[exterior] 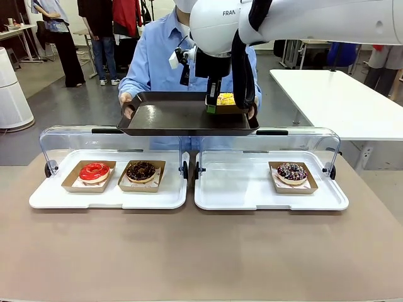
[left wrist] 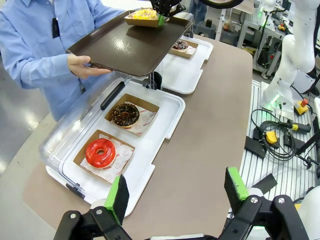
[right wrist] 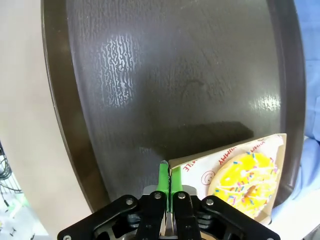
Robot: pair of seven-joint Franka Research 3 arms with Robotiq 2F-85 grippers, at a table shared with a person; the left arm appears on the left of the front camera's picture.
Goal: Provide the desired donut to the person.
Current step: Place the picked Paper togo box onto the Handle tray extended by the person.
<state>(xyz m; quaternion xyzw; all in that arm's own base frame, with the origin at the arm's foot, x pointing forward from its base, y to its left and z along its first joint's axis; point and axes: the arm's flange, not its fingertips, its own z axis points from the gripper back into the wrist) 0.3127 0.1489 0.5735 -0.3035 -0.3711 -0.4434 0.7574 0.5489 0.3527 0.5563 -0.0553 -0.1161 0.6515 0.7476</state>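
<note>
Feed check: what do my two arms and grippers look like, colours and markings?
The right arm has a glossy white rounded shell with grey lettering starting "FRAN", and a black cable running down beside it. The right gripper and left gripper have black angular bodies with silver bolts, and their jaws are faced with bright green pads.

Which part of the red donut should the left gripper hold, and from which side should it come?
The open left gripper should pinch the near wall of the cardboard tray under the red donut, not the glazed ring itself. Come from above on the robot's side, probably: the clear lid stands raised behind it and the chocolate donut sits close beside it.
</note>
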